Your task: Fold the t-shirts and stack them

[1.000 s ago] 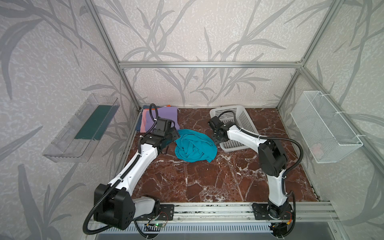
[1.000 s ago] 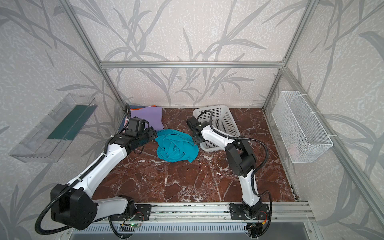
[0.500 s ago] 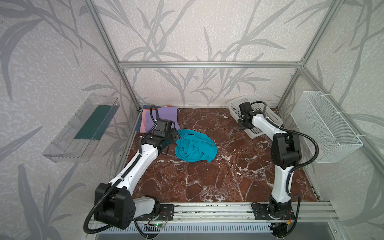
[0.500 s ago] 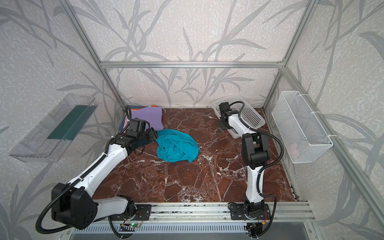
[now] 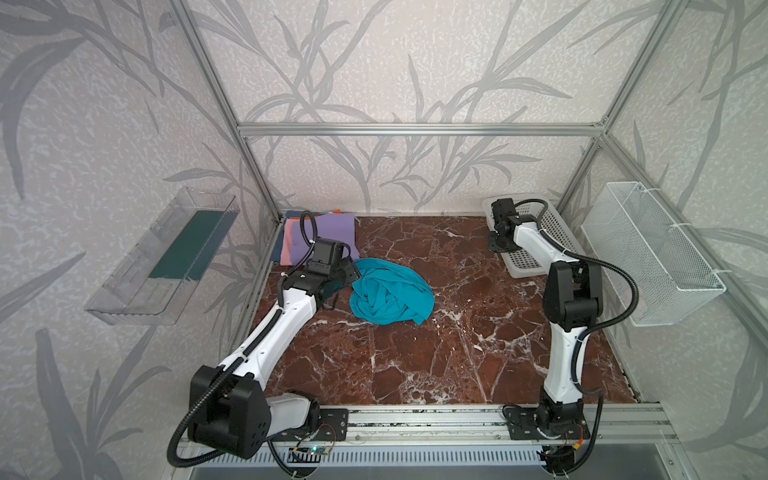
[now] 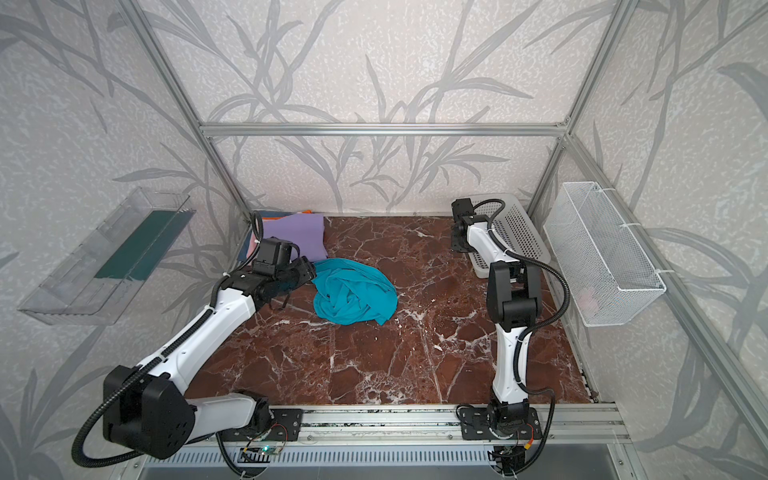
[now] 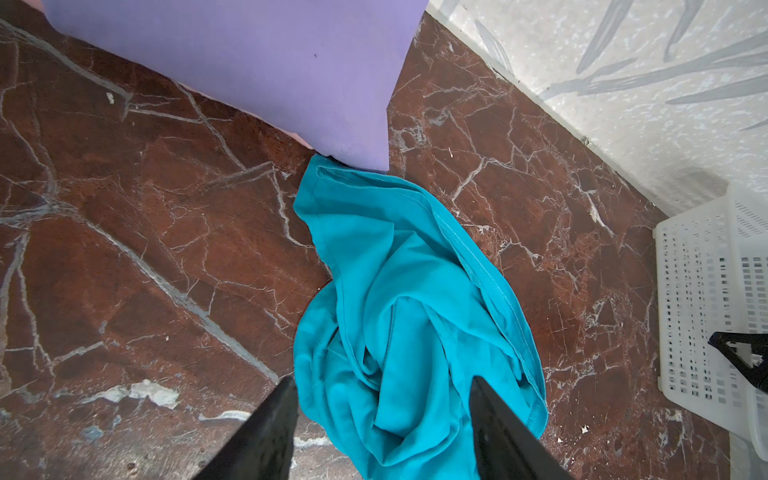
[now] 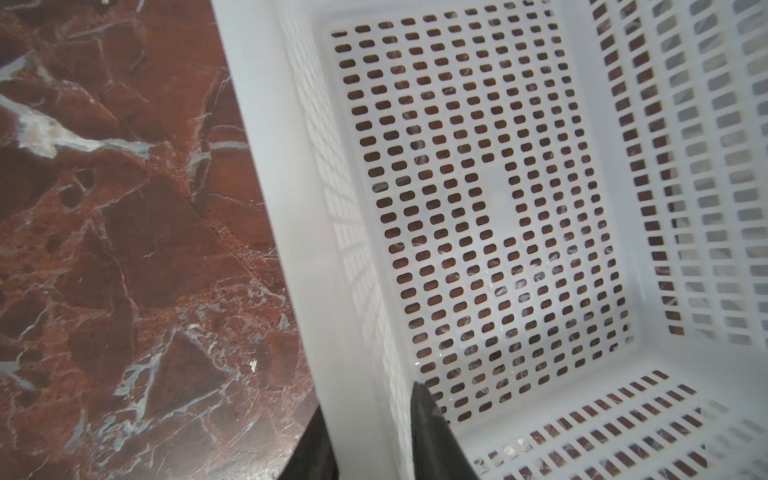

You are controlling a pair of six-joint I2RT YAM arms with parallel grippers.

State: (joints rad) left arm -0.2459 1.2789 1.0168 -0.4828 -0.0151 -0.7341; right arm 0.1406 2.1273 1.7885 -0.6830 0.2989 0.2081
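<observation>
Teal tee point(image 7: 415, 311) lies below spread jaws of left pincer point(image 7: 382, 380); right pincer point(image 8: 370, 399) clamps white basket point(image 8: 291, 208) wall

Pale walls point(image 5: 374, 62) papered with grey, long-leaved stems close in the back and both sides. A frame of aluminium bars point(image 5: 415, 129) runs up the corners and across the back. The surface point(image 5: 415, 365) is glossy red-brown marble with white veins. On the left wall a clear plastic tray point(image 5: 137, 286) hangs tilted, with a dark green panel point(image 5: 187, 245) inside it. On the right wall hangs a white wire basket point(image 5: 648, 257). A white perforated basket point(image 5: 524, 270) stands in the far right corner of the surface. An aluminium rail point(image 5: 415, 419) runs along the near edge, and below it a slotted strip point(image 5: 415, 457). The light is soft and even, and the shadows are faint.
</observation>
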